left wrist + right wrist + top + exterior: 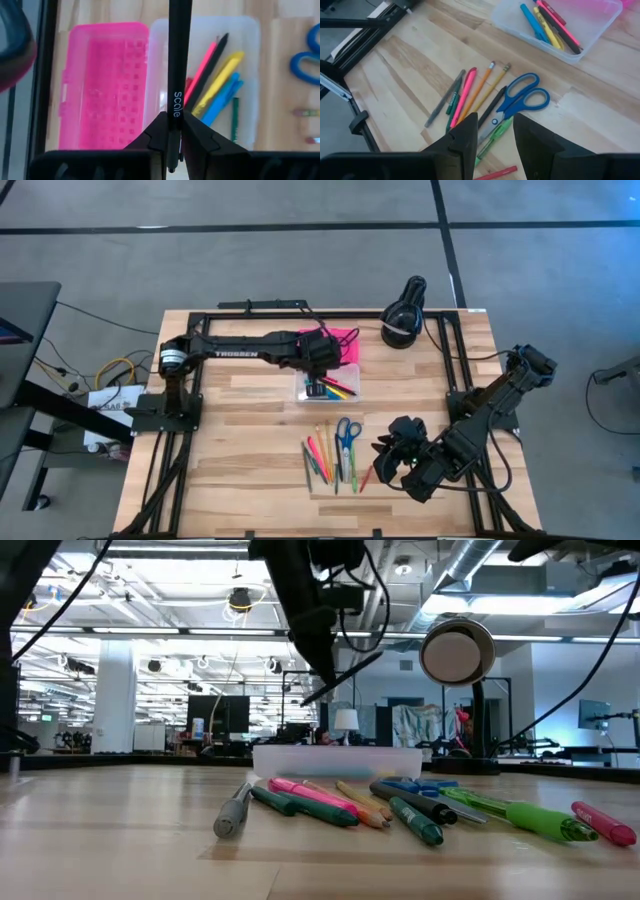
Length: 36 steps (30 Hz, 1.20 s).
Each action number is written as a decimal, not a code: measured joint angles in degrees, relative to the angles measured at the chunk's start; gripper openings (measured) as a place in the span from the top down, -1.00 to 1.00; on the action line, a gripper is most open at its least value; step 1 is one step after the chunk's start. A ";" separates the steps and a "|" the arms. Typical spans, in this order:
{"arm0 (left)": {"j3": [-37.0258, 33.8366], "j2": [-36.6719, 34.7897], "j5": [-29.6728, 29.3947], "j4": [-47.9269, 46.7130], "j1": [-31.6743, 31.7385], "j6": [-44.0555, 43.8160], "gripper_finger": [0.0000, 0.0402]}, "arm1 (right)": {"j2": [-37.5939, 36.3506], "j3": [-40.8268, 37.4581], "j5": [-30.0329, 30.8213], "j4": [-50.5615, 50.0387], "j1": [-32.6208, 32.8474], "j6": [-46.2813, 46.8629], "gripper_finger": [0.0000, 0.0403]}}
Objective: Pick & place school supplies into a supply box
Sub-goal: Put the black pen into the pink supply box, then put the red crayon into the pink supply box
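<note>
Wooden table (250,450) under ceiling lights; left tool (170,131) pinches black pen (178,60), right tool (495,131) parted.

The left arm reaches across the far side of the wooden table (250,430). Its left gripper (322,352) hangs over the supply box (328,385). The box is open, with its pink lid (345,340) lying flat on the far side and a few pens in the clear part. Nearer lie loose pens and pencils (322,458) beside blue scissors (347,434). The right gripper (392,462) waits just right of them. A black round device (405,315) sits at the far edge.
</note>
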 joint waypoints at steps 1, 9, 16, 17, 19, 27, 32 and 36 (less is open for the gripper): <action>-0.55 0.03 0.00 0.09 0.21 0.31 0.86 | 0.00 0.00 0.00 0.03 0.00 0.00 0.41; -5.36 0.04 -0.06 4.09 0.68 0.88 0.86 | 0.00 0.00 0.00 0.44 0.00 0.02 0.41; -8.36 0.01 0.94 6.65 1.62 1.00 0.86 | 0.00 0.00 0.01 0.44 -0.26 0.00 0.41; -8.57 0.01 1.40 6.53 1.74 0.82 0.86 | 0.00 0.00 0.02 0.44 -0.26 0.01 0.41; -8.62 0.03 1.56 6.62 1.77 0.61 0.86 | 0.00 0.00 0.02 0.44 -0.26 0.00 0.41; -8.60 0.03 4.40 8.49 1.76 2.42 0.78 | 0.00 0.00 0.03 0.23 -0.74 -0.03 0.41; -8.60 0.03 2.89 8.82 2.16 1.89 0.54 | 0.00 0.00 0.02 0.20 -1.05 -0.07 0.41; -8.60 0.03 2.90 8.30 2.77 0.20 0.39 | 0.00 0.00 0.02 0.22 -1.03 -0.07 0.41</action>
